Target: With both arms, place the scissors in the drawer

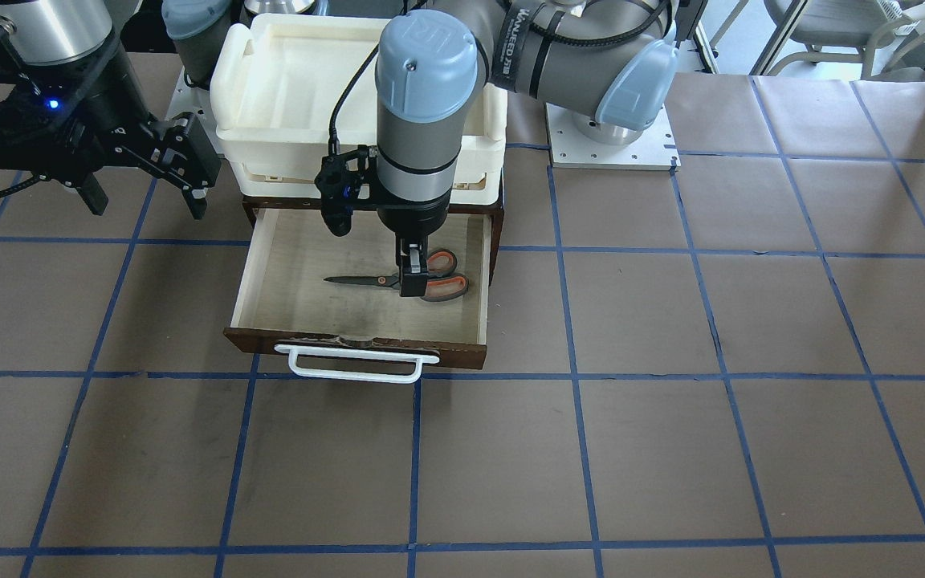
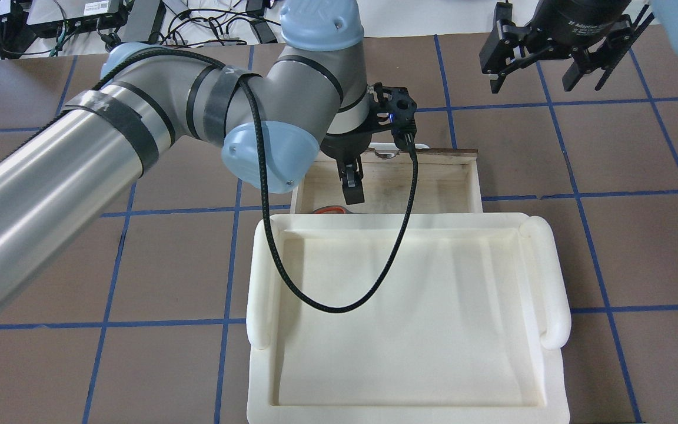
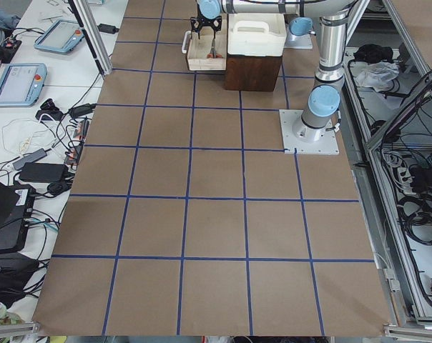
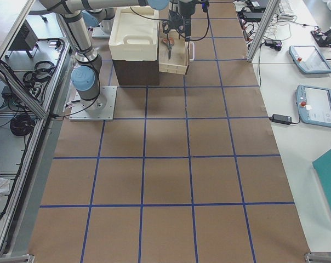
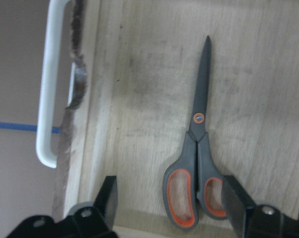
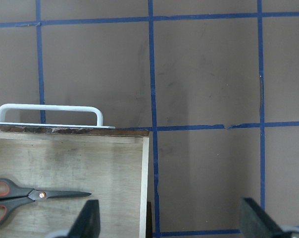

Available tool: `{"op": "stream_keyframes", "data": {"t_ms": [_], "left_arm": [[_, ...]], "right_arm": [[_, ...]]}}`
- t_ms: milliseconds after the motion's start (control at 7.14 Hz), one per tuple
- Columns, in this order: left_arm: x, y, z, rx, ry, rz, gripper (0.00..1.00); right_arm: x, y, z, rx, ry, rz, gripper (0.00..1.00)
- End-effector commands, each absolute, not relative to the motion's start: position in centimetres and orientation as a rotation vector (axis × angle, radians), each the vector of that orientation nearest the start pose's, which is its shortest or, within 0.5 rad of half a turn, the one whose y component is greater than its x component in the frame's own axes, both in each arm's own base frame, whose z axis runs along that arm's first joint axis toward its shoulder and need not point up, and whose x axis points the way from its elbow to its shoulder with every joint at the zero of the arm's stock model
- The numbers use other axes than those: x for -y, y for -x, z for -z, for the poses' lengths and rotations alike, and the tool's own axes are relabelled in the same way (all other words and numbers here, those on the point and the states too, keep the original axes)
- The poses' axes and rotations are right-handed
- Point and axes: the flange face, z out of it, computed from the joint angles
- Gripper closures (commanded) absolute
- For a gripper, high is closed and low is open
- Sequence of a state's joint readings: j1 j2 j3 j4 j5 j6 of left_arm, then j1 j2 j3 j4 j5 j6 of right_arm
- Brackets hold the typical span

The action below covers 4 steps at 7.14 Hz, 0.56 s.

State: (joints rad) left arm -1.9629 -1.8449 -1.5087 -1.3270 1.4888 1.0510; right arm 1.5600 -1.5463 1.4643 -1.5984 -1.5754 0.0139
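Grey plastic handles lined in orange-red mark the small pair of scissors (image 5: 196, 141), which lies flat on the pale plywood floor of the dark brown wooden drawer (image 1: 294, 241). We see its slim metal blades closed and running parallel to the drawer's front. The handles lie close to one side wall, and the tip reaches past the middle of the floor.

The drawer stands pulled open, with its white bar handle (image 1: 350, 375) facing away from the robot. Behind the drawer, a cream-white foam tray (image 2: 409, 330) sits on top of the brown cabinet that houses it.

The silver-grey left arm (image 2: 109, 147) reaches down into the drawer. Its black left gripper (image 5: 172, 188) hangs over the scissors' handles with its jaws spread wide. One finger stands on either side of the loops, and we see nothing gripped between them. Neither finger touches a loop.

The black right gripper (image 6: 170, 206) hovers outside the drawer, off the side the blades point toward. It is above the brown paper table with blue tape lines (image 1: 671, 401). Its jaws are also wide apart and carry nothing.
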Motion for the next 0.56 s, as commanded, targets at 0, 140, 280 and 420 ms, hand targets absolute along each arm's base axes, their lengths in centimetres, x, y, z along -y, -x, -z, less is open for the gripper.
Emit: {"op": "stream_keyframes", "data": {"t_ms": [0,140,280,420], "left_arm": [[51.9,28.5,-45.9,-2.548,-1.949,0.109,0.19],[51.5,24.5,-49.0,-2.648,-1.799,0.119,0.16],[51.5,20.2,-51.4,-2.73,-1.602,0.165,0.12],[52.0,16.0,-52.5,-2.791,-1.473,0.197,0.12]], "right_arm": [[51.3,-12.7,-53.0,-3.143,-0.039,0.169,0.0],[51.3,-12.7,-53.0,-3.143,-0.039,0.169,0.0],[51.3,-12.7,-53.0,-3.143,-0.041,0.169,0.0],[51.2,-12.7,-53.0,-3.143,-0.041,0.167,0.0]]}}
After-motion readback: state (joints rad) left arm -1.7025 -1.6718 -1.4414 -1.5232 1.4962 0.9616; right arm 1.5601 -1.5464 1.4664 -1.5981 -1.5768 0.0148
